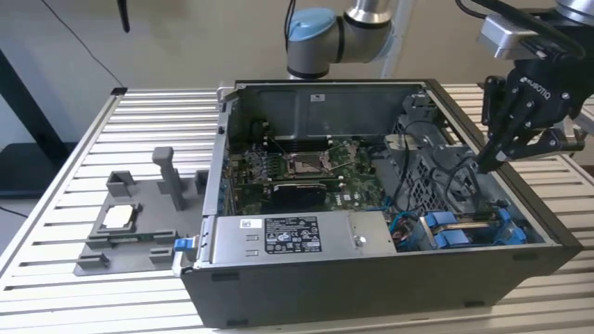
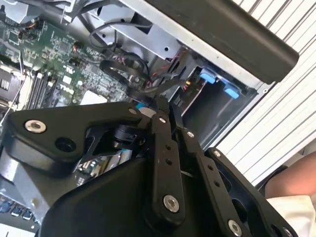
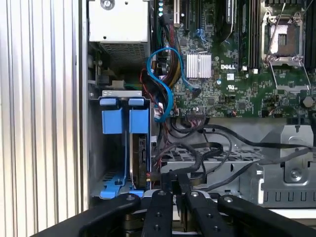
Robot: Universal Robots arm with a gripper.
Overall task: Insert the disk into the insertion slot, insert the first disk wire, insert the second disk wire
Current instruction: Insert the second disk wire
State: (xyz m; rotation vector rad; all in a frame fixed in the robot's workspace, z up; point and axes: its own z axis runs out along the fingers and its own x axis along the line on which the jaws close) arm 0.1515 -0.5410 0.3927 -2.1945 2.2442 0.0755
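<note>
1. Computer case (image 1: 371, 292), lying open on the slatted table (image 1: 139, 118), takes up most of the exterior view. Every place below is given against it.
2. Insertion slot (image 3: 96, 153), a grey metal bay with blue tabs (image 3: 111, 121), sits in the case's near corner at the exterior view's right. It is just beside the labelled power-supply box (image 1: 278, 236).
3. Disk (image 3: 141, 157) appears seated in that slot, seen edge-on under one blue tab. I judge the first step done.
4. Gripper (image 1: 485, 164) hangs above the case along its side wall, between the slot and the case's back. In both wrist views its fingertips (image 3: 168, 178) sit among the cabling. The two fingers are drawn together with hardly a gap. Whether a wire is nipped between them I cannot tell.
5. Black wires (image 3: 217, 148) loop loose inside the case, just beside the slot and close to the fingertips. A blue cable (image 3: 165, 89) arcs over the case's motherboard. No connector can be made out plugged into the disk, so both wire insertions look not yet done.
</note>
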